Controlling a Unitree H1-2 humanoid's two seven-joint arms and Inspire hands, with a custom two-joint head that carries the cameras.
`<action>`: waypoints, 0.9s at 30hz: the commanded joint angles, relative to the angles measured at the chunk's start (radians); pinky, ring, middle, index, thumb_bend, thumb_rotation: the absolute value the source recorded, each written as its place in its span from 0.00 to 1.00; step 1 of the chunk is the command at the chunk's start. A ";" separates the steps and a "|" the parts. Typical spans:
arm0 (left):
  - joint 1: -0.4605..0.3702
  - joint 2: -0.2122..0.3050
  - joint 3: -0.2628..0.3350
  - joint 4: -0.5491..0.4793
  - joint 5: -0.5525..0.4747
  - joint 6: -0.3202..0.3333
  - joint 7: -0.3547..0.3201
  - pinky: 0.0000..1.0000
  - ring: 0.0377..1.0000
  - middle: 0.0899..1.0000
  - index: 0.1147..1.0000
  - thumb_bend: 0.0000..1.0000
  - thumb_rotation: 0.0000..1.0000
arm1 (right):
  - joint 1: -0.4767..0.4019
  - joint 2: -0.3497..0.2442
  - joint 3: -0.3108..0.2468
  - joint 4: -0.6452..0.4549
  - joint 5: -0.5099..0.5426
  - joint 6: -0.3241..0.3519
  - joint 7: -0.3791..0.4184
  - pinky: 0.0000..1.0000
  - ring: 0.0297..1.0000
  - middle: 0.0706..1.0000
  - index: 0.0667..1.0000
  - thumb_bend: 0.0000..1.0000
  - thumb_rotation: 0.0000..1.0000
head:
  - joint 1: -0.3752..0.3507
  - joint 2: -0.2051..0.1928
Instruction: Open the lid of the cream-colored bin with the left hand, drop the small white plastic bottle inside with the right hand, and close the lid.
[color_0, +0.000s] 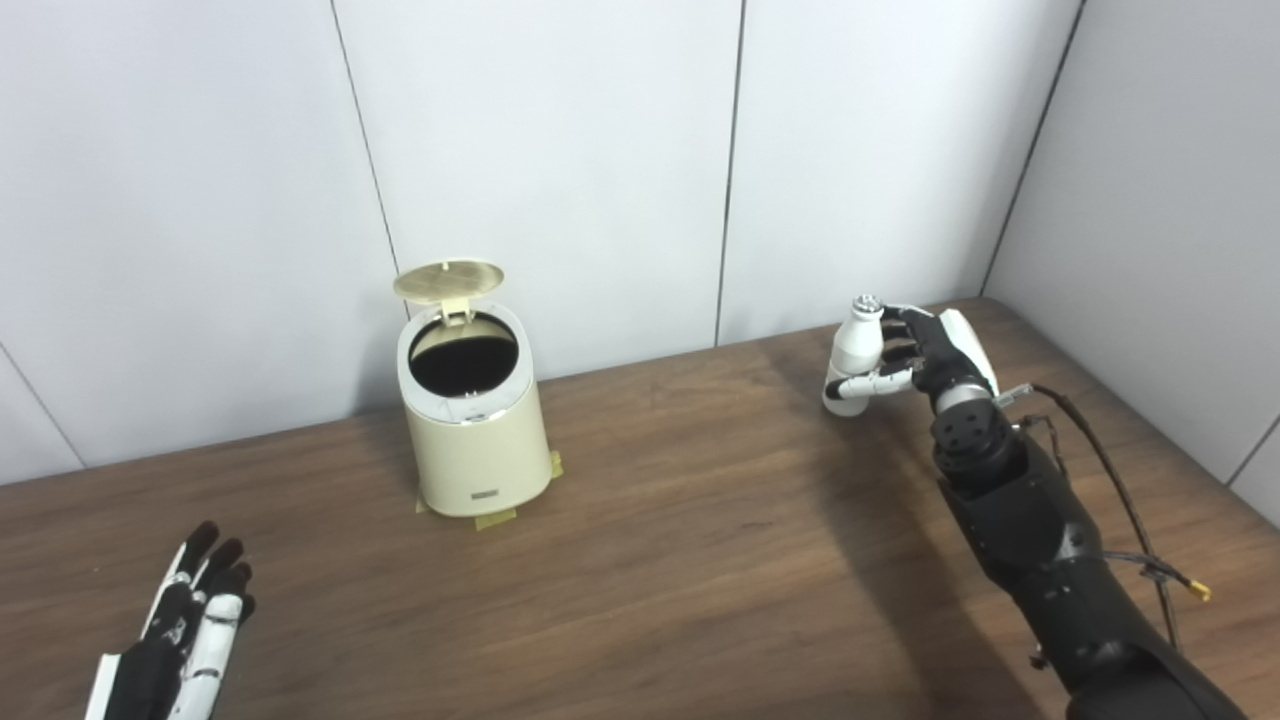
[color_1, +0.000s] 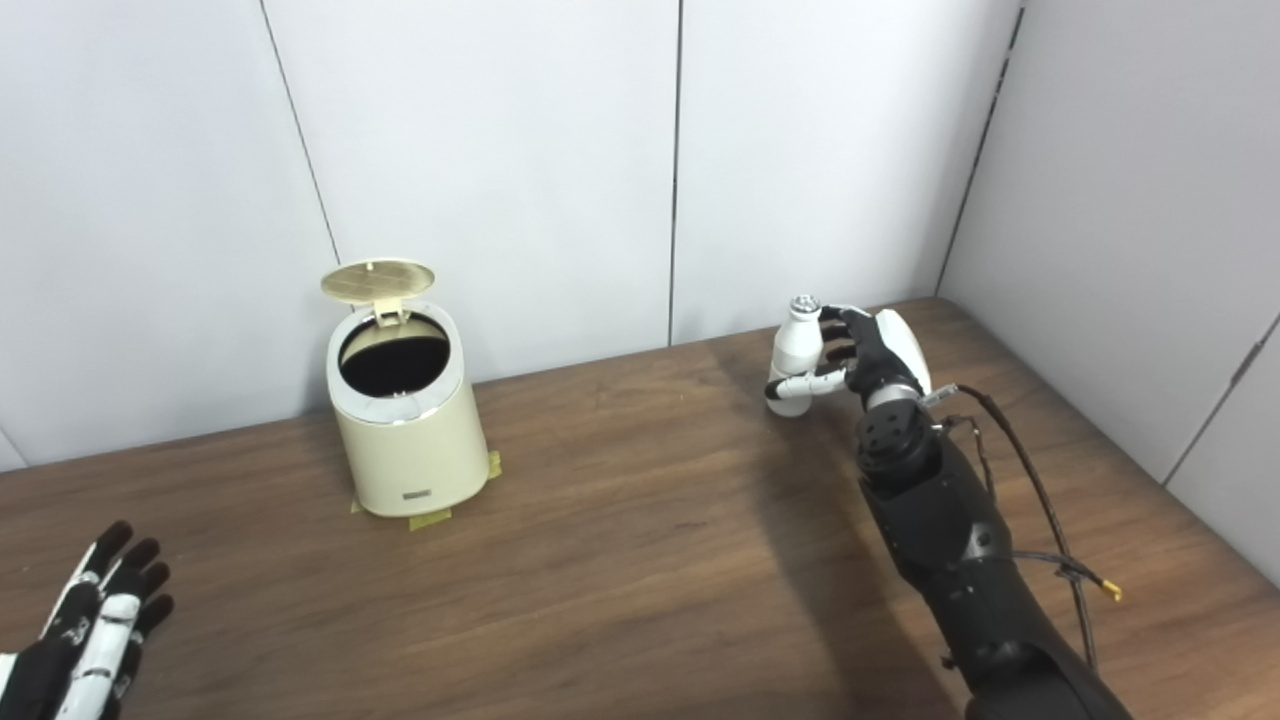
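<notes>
Pale wall panels rise behind a dark wooden tabletop (color_0: 660, 520), and a second run of panels closes off its right edge. On this surface the cream-colored bin (color_0: 473, 430) stands upright toward the far left, near the back edge, with its lid (color_0: 449, 280) swung up and tilted back on the hinge so the dark inside shows through the round opening. Strips of yellowish tape (color_0: 495, 519) peek out from under its base at the front and right side. Well apart from the bin, near the far right corner of the tabletop, the small white plastic bottle (color_0: 856, 355) is upright with its silvery cap on top, and the right hand (color_0: 925, 355) is wrapped around it, fingers curled round the body from the right (whether the bottle's base touches the wood or sits just above it cannot be told). The black right forearm runs back toward the near right corner, with thin cables (color_0: 1120, 480) looping beside it. At the near left corner the left hand (color_0: 185, 635) holds nothing, fingers stretched out and slightly apart, high over the wood.
</notes>
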 joint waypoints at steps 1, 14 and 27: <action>-0.020 0.010 -0.003 -0.013 -0.004 -0.029 -0.004 0.93 0.94 0.94 1.00 0.36 0.61 | -0.062 -0.029 -0.010 -0.015 -0.013 -0.052 -0.030 0.62 0.69 0.73 0.75 0.83 0.06 | -0.001 0.001; -0.009 -0.003 0.000 -0.004 -0.007 -0.048 0.006 0.90 0.91 0.91 0.97 0.39 0.50 | -0.081 -0.026 -0.016 0.047 -0.019 -0.087 -0.103 0.34 0.39 0.39 0.47 0.53 0.00 | 0.003 0.006; -0.002 -0.008 0.000 0.002 -0.012 -0.057 0.005 0.92 0.91 0.90 0.97 0.41 0.47 | -0.055 -0.027 -0.015 -0.013 -0.016 -0.071 -0.078 0.40 0.44 0.44 0.45 0.53 0.00 | 0.009 0.008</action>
